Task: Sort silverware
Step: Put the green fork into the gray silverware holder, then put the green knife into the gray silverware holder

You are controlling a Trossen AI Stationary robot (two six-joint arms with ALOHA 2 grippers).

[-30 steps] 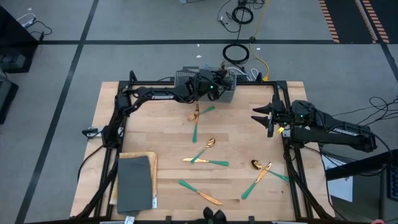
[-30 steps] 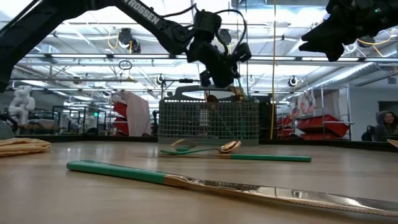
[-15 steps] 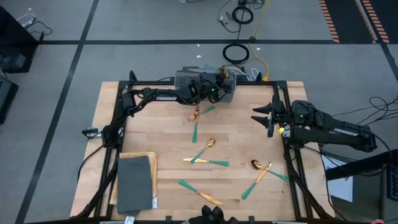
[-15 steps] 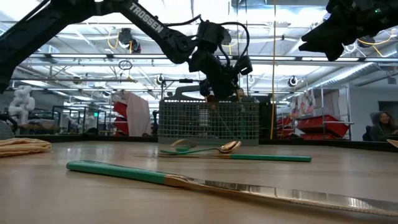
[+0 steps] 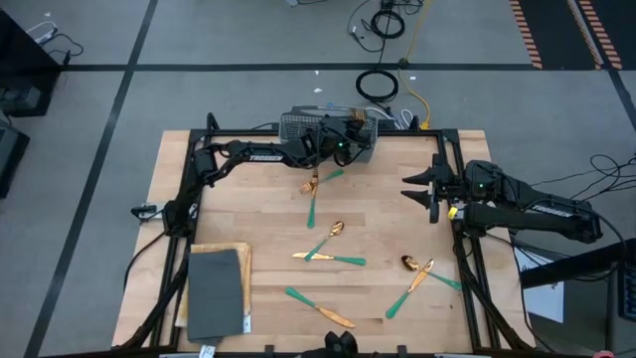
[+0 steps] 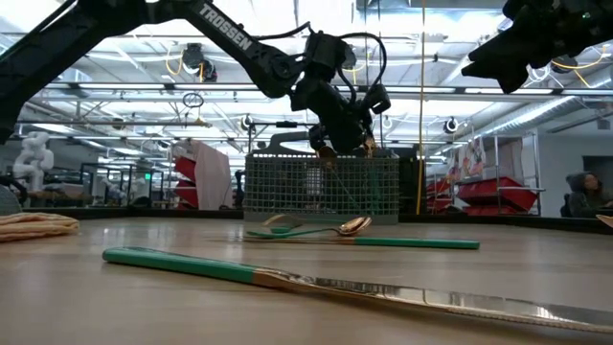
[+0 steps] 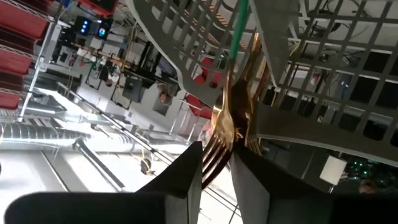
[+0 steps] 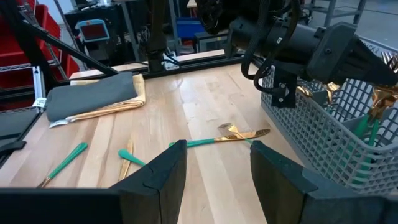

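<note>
Gold-headed, teal-handled silverware [image 5: 328, 257] is scattered flat across the wooden table [image 5: 248, 209]; more stands in the grey wire basket [image 5: 298, 126] at the far edge. Pieces are judged light, stiff and slick, best pinched mid-handle, since they lie thin against the wood. The left gripper [image 6: 345, 146] is held over the basket, its fingers slightly parted around a gold fork [image 7: 219, 134]; a firm grip cannot be told. The right gripper [image 5: 429, 189] is parked at the right edge, fingers apart, empty. A folded grey cloth [image 5: 214, 293] lies near-left. Basket walls and crossed pieces are judged obstacles.

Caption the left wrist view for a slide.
Left tool over the wire basket, releasing a gold fork into it.
</note>
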